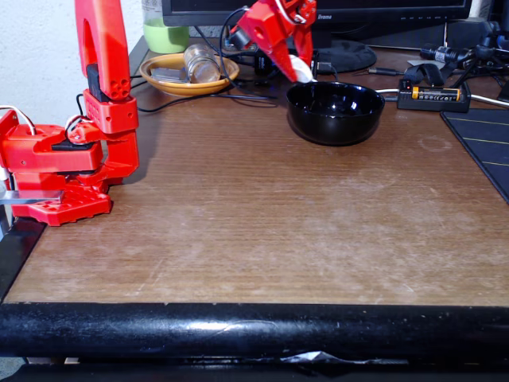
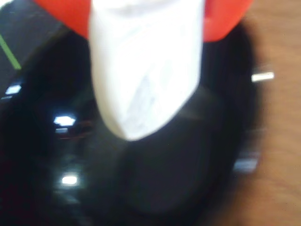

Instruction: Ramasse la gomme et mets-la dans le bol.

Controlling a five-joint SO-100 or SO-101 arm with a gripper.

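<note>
Filling the near part of the wrist view, the white eraser [image 2: 143, 75] is hanging point-down, pinched between the red fingers [image 2: 225, 19] of the gripper [image 1: 298, 70], with the black bowl [image 2: 155, 183] directly beneath. Seen from the fixed view, the gripper is holding the eraser [image 1: 302, 72] just above the bowl's [image 1: 335, 119] back left rim, on the wooden table [image 1: 254, 215]. Releasing this close to the rim risks the eraser glancing off and landing outside.

Fixed view: raised above table [image 1: 262, 231] front edge, facing the monitor; wrist view: close, looking down; both share the bowl [image 1: 335, 113] [image 2: 155, 188].
</note>
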